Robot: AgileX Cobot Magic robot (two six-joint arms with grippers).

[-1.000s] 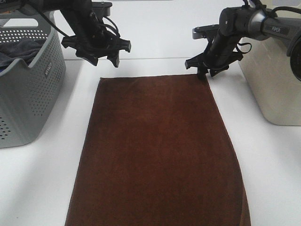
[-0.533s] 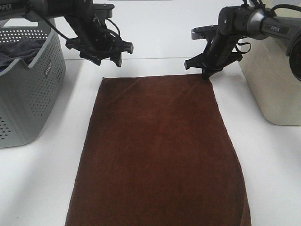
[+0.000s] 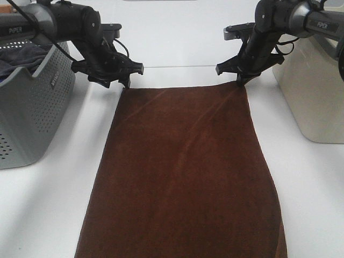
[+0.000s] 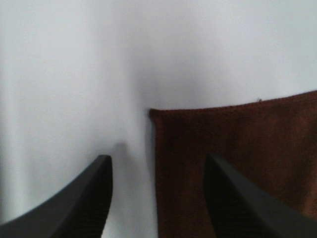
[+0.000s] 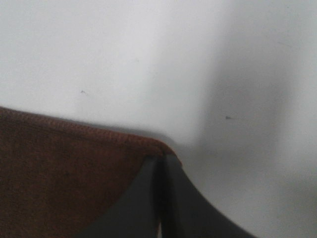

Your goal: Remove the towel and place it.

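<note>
The dark brown towel (image 3: 183, 172) lay flat on the white table (image 3: 48, 204), centre frame. The right gripper (image 3: 240, 81) was clamped on its upper-right corner; the left gripper (image 3: 115, 81) stood open astride the upper-left corner.

The towel (image 3: 183, 172) lies on the table (image 3: 48, 204) — basket (image 3: 32, 107) to its left; bin (image 3: 317, 97) to its right.

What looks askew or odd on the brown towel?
Only little: diagonal creases run across the towel from its far right corner, which the right tool pinches shut. The left tool stands open around the far left corner.
</note>
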